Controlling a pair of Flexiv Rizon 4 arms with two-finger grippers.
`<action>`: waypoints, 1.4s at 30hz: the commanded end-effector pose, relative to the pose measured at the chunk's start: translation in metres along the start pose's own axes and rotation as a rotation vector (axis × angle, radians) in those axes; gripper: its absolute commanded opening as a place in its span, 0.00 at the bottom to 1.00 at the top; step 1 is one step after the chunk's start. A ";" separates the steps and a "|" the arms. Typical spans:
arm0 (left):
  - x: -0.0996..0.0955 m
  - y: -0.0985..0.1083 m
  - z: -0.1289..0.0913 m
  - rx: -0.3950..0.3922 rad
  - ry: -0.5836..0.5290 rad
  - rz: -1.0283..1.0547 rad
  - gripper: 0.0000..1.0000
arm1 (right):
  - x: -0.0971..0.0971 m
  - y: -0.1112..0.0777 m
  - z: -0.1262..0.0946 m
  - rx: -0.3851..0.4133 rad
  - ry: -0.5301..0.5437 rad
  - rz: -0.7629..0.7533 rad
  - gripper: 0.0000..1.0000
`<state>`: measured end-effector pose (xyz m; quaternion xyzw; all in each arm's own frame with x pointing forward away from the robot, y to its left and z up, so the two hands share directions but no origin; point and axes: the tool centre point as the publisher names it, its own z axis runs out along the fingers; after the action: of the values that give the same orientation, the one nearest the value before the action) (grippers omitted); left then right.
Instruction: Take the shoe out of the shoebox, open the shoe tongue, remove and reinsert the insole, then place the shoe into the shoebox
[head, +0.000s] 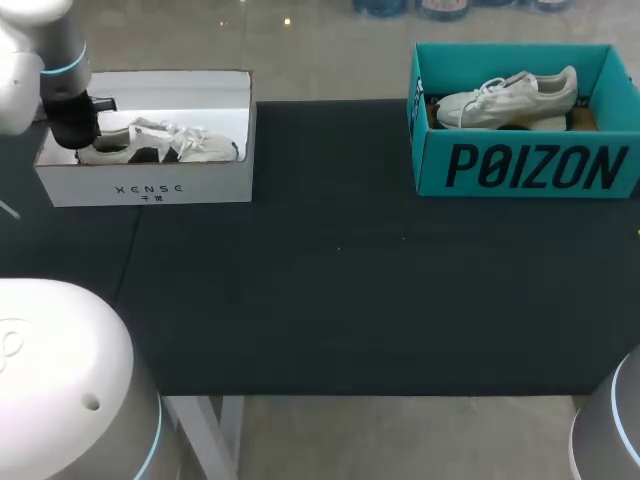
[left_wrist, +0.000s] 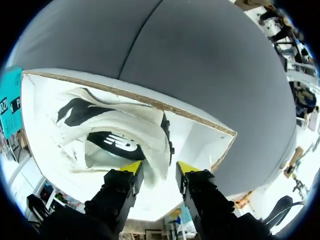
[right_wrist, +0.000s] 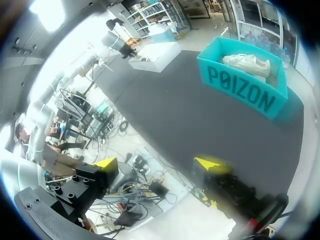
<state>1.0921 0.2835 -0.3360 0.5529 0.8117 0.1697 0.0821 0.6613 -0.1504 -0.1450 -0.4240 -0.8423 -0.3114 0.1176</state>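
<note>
shoe within parted left end effector

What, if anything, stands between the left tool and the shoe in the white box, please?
Nothing visible does: the left tool hangs open right at the heel of the shoe, inside the open white box.

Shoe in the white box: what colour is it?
The shoe is white with black panels, clearest in the left wrist view.
</note>
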 end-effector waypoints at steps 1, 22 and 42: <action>0.005 -0.001 -0.024 -0.018 -0.026 -0.009 1.00 | 0.000 0.000 0.000 0.003 -0.001 0.001 1.00; -0.024 -0.074 -0.153 -0.011 -0.214 -0.087 1.00 | 0.000 0.000 0.000 0.003 -0.001 0.001 1.00; -0.024 -0.074 -0.153 -0.011 -0.214 -0.087 1.00 | -0.052 0.056 -0.010 0.044 -0.332 0.092 1.00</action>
<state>0.9883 0.2080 -0.2226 0.5311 0.8209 0.1105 0.1785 0.7065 -0.1747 -0.1466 -0.4747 -0.8335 -0.2795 0.0418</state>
